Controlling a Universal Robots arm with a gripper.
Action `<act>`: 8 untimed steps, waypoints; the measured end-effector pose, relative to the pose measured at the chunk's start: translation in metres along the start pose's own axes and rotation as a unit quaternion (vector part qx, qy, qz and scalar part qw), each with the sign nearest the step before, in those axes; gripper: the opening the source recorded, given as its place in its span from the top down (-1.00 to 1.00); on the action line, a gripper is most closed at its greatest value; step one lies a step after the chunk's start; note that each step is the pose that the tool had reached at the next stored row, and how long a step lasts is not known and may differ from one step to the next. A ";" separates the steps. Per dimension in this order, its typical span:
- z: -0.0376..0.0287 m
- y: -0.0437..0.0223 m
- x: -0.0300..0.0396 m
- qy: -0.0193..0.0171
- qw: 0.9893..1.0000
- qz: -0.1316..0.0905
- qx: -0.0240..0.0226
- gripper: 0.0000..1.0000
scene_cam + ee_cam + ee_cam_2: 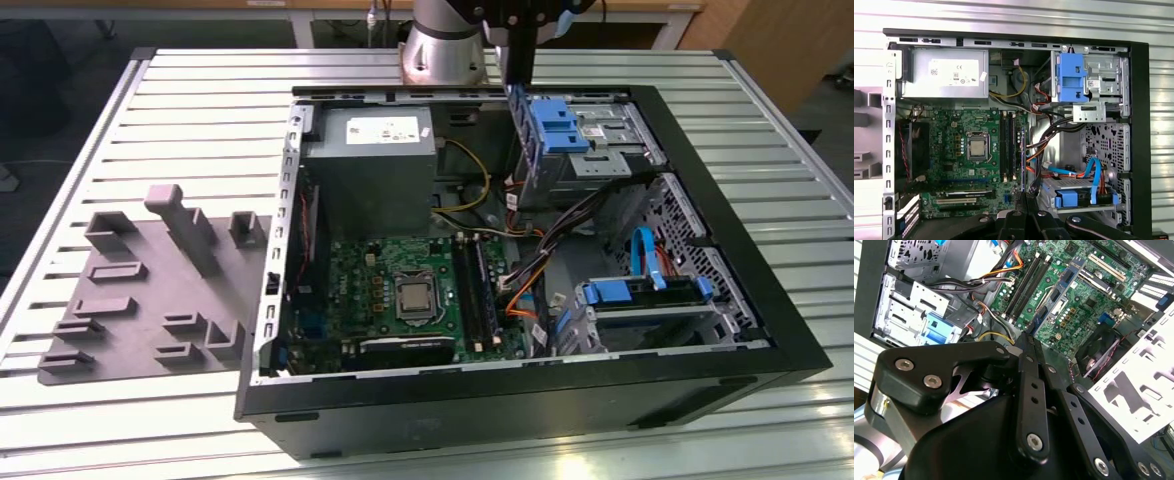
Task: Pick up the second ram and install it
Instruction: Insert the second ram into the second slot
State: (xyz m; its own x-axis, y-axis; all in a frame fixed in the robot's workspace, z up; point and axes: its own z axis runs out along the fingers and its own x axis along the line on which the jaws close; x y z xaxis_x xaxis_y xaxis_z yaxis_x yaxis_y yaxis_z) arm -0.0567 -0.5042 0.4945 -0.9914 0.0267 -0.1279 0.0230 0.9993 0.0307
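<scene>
Here, your gripper (pixel 517 70) hangs over the far end of the open computer case (pixel 534 410), just beside the blue drive bracket (pixel 554 125). Its fingers are pressed together on the second ram (pixel 1064 290), which in the second wrist view juts from the fingertips as a narrow blue-green stick. You have it held up, clear of the motherboard (pixel 387 270) and its dark memory slots (pixel 1009 145). The grey tray (pixel 140 290) lies outside the case, on the exterior view's left.

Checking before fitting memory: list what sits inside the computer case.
Inside the case: a green motherboard, a grey power supply, blue drive carriers and bundled cables. Whatever lies under the power supply and drive cages is covered.
</scene>
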 end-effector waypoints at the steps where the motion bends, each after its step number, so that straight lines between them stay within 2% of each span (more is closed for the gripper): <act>1: 0.0002 0.0000 0.0000 0.000 1.000 0.000 0.000 0.77; 8: 0.0018 -0.0001 0.0002 0.000 1.000 0.000 0.000 0.77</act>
State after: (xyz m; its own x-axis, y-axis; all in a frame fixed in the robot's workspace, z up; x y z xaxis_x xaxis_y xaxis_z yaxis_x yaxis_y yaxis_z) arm -0.0567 -0.5042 0.4927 -0.9914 0.0267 -0.1279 0.0230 0.9993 0.0306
